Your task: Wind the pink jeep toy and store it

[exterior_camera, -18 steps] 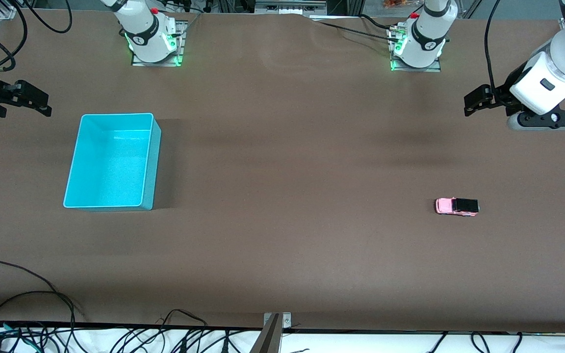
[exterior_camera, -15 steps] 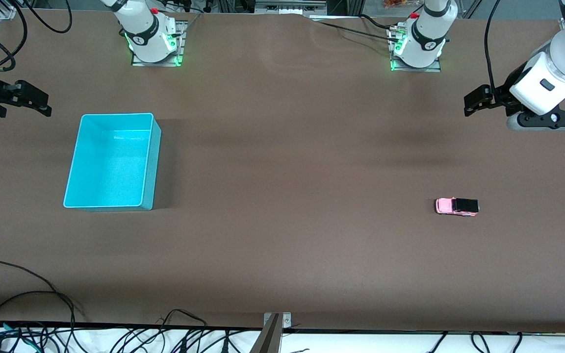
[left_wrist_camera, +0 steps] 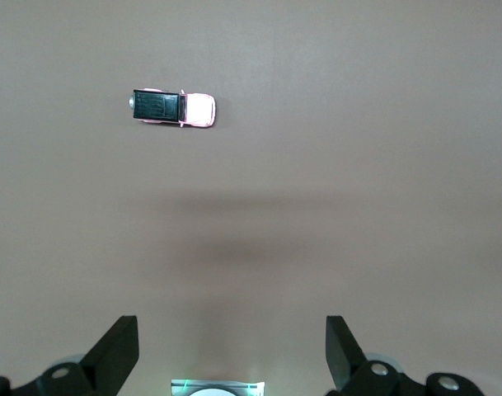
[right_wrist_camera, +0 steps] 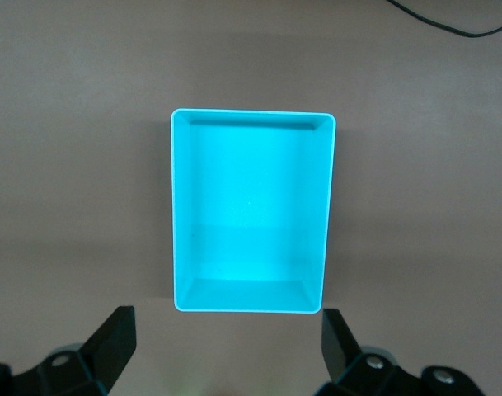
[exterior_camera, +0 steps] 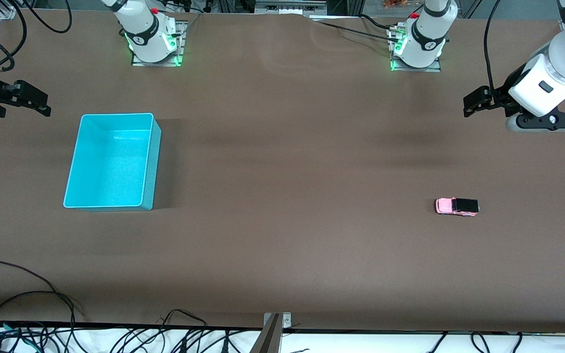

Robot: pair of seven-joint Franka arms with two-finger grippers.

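The pink jeep toy [exterior_camera: 456,206], pink with a black rear section, stands on the brown table toward the left arm's end; it also shows in the left wrist view [left_wrist_camera: 174,108]. The turquoise bin [exterior_camera: 154,162] is empty and sits toward the right arm's end; it also shows in the right wrist view [right_wrist_camera: 172,214]. My left gripper [exterior_camera: 470,104] hangs open and empty over bare table, well apart from the jeep; its jaws stand wide in the left wrist view [left_wrist_camera: 232,351]. My right gripper [exterior_camera: 41,104] hangs open and empty over the table beside the bin [right_wrist_camera: 226,346].
The two arm bases [exterior_camera: 152,41] [exterior_camera: 417,46] stand along the table's edge farthest from the front camera. Loose cables [exterior_camera: 27,304] and a metal bracket [exterior_camera: 275,326] lie along the edge nearest that camera. Brown table surface lies between the bin and the jeep.
The left arm's wrist has not moved. The jeep, the bin and the right arm have not moved.
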